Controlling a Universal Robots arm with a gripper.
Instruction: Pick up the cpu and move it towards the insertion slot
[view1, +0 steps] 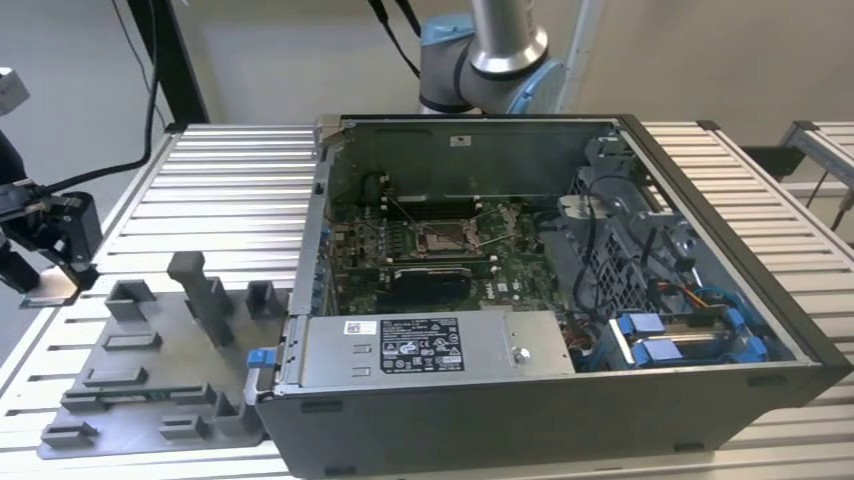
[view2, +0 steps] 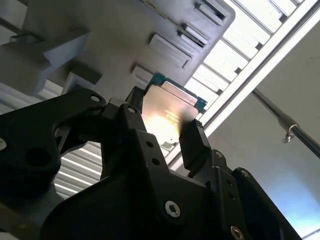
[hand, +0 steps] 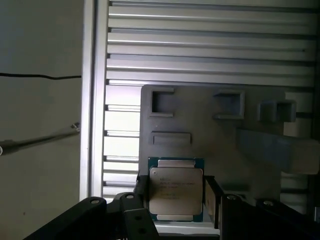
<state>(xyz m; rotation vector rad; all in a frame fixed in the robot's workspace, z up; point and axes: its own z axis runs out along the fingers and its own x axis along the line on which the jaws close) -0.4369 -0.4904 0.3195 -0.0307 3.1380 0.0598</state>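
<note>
Chip gripped at the tray's corner

The thin, pale silver square cpu (hand: 176, 197) sits clamped by two opposite edges in the black pincer (view2: 164, 119), over the grey plastic tray (hand: 200, 150) and well apart from the silver-framed insertion slot (view1: 445, 237). It is best kept level and carried clear above the open dark computer case's (view1: 561, 425) wall.

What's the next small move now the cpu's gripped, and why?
Probably a straight lift: the gripper holds the cpu low beside the grey tray, at the exterior view's left, and the computer case wall stands between it and the insertion slot.
</note>
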